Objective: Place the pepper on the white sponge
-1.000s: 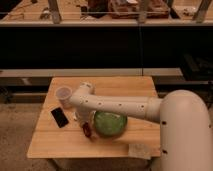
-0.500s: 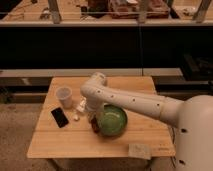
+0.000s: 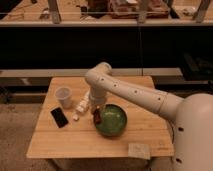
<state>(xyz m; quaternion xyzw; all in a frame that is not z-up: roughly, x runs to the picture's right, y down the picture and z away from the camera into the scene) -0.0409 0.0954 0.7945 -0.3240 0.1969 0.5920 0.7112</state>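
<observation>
My gripper [image 3: 96, 111] points down from the white arm, at the left rim of the green bowl [image 3: 112, 121]. It is shut on the small dark red pepper [image 3: 96, 118], which hangs below it just over the bowl's left edge. The white sponge [image 3: 139, 149] lies flat near the table's front edge, right of the bowl and well apart from the gripper.
A translucent plastic cup [image 3: 63, 95] stands at the left of the wooden table [image 3: 55, 142]. A flat black phone [image 3: 59, 117] lies in front of it. A row of small white blocks [image 3: 82, 106] lies left of the gripper. Dark shelving runs behind the table.
The arm has swung right and lifted. The pepper has moved with the gripper, from the table left of the bowl to the bowl's left rim.
</observation>
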